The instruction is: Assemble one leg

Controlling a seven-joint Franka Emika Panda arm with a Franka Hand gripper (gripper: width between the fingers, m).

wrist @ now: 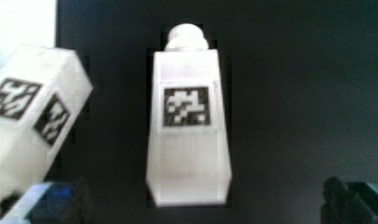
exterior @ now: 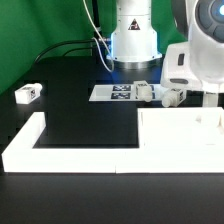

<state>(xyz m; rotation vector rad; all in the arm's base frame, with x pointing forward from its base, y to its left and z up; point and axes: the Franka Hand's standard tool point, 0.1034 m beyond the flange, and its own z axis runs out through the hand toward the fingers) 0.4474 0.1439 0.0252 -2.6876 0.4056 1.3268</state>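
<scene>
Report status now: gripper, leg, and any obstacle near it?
Gripper open, fingers either side of the leg, not touching. Leg lies flat, tag up. Another tagged white part close beside it.

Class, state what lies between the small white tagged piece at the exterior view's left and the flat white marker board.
Nothing: between the small white tagged piece and the marker board is bare black table, seen in the exterior view.

Blurred in the wrist view, a white tagged furniture part (wrist: 35,100) was cut off by the edge, as were the blue-tipped fingers (wrist: 44,203) of the gripper (wrist: 202,198). The white robot arm (exterior: 195,55) was cropped at the exterior view's right.
</scene>
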